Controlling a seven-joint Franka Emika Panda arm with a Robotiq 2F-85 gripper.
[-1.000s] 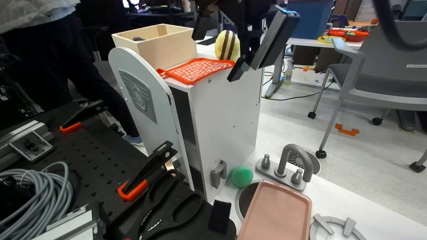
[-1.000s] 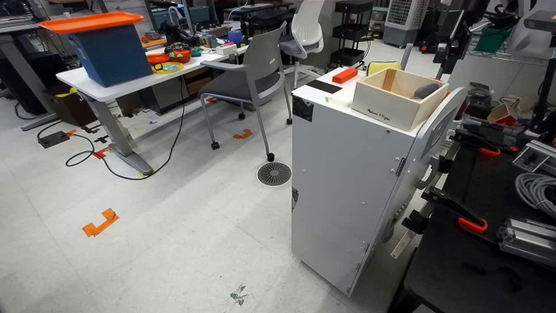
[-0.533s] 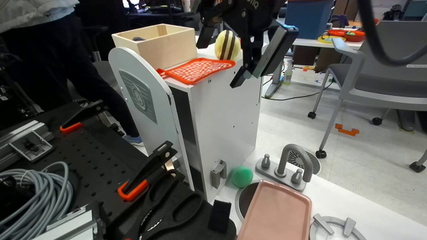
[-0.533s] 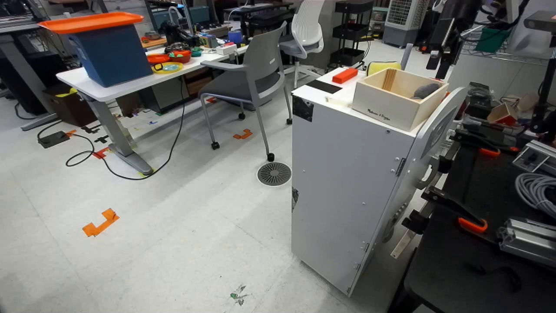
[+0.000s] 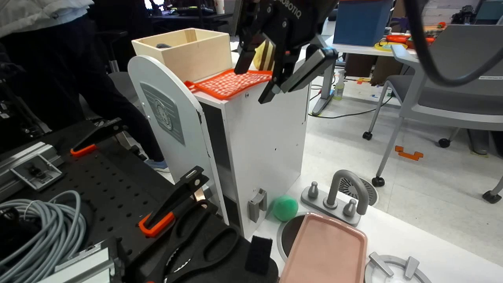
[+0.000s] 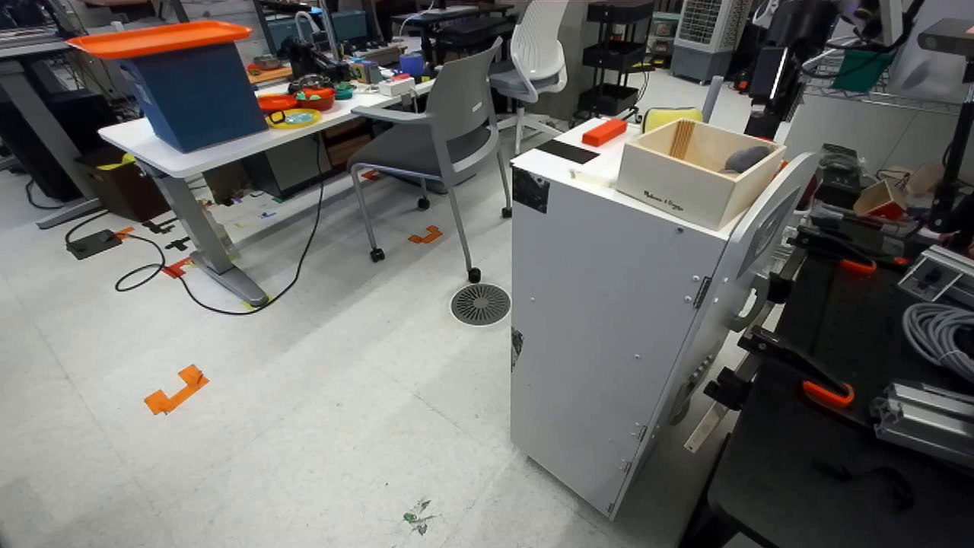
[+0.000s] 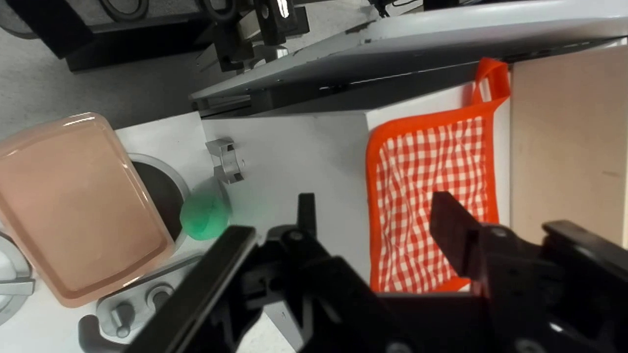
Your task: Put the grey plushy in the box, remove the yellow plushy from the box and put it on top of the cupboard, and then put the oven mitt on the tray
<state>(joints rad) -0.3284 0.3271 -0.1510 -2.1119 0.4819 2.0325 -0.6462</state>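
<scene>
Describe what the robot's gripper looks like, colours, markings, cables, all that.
The gripper is mostly black, with angular, jointed fingers, small metallic bolts and pale ROBOTIQ lettering. One side carries a flat, grey-faced slab. A thick, dark cable curves alongside.

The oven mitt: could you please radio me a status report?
Hand open, nothing gripped. Oven mitt lying on cupboard, not yet on tray. No obstacle seen over mitt; yellow plushy partly behind hand in an exterior view.

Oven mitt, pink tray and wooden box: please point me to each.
Oven mitt [image 7: 419, 179], wrist view: checked fabric.
Pink tray [image 7: 81, 208], wrist view: flat bottom.
Wooden box [image 6: 673, 184], in an exterior view: lettered outer wall.
</scene>
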